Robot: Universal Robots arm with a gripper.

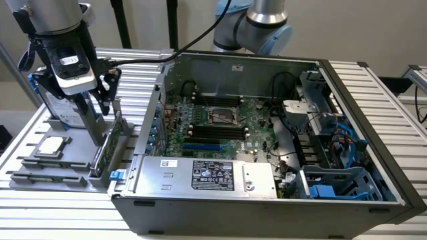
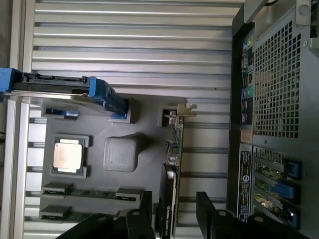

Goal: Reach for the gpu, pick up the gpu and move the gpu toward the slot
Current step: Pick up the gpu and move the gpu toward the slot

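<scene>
Claw (image 2: 175,195) (jaws apart) hovers above the upright gpu (image 2: 174,149).

Wrist view: your gpu (image 2: 171,164) runs off the picture's edge between the pincer (image 2: 174,199) fingers. You can't tell whether either finger touches it. The hard drive (image 2: 55,88) is cut by the edge too. Exterior view: arm (image 1: 47,15) cropped above, power-supply label (image 1: 213,175) too small to read.

free: slatted strip (image 2: 207,159) between gpu (image 2: 174,144) and case (image 2: 269,99) | blocking: case beside claw (image 2: 174,204), hard drive (image 2: 55,89) opposite
</scene>
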